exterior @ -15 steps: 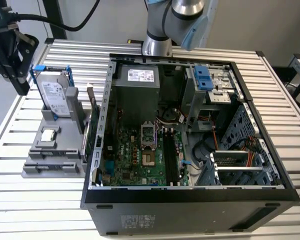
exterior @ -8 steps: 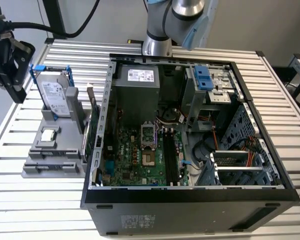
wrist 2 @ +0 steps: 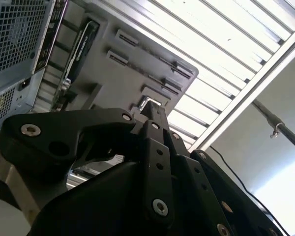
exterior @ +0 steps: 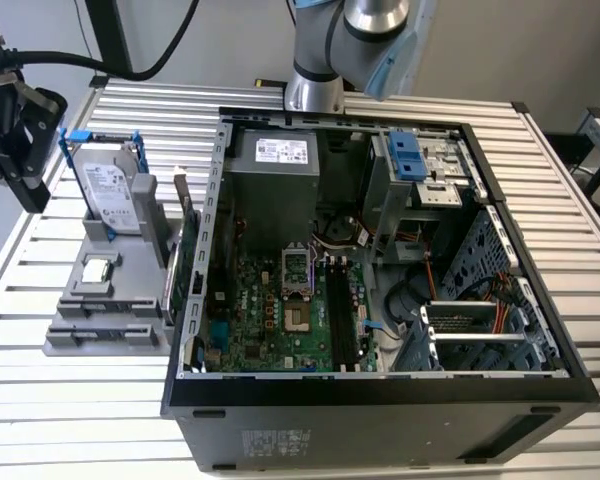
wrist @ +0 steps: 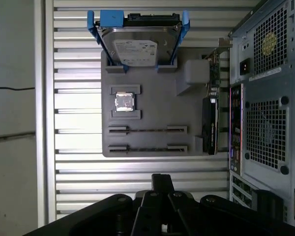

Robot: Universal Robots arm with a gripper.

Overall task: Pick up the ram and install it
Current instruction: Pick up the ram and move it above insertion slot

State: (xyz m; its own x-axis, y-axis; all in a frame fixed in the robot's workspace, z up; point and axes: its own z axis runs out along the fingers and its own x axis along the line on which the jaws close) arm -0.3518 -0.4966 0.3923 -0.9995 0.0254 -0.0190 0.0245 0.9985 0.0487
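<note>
At the exterior view's left, on the grey tray (wrist: 152, 115), the ram (wrist: 147, 131) seems to be the thin dark strip standing on edge between two brackets, with a second strip just beside it; I cannot be sure. The gripper (wrist: 162, 181) hangs apart from the tray, its fingers closed together and holding nothing. The drive (wrist: 135, 46) stands at the tray's far end, with a chip (wrist: 124, 102) between it and the ram. I think such a thin edge gives little to hold, so a small offset could strike a bracket or take the ram tilted.
</note>
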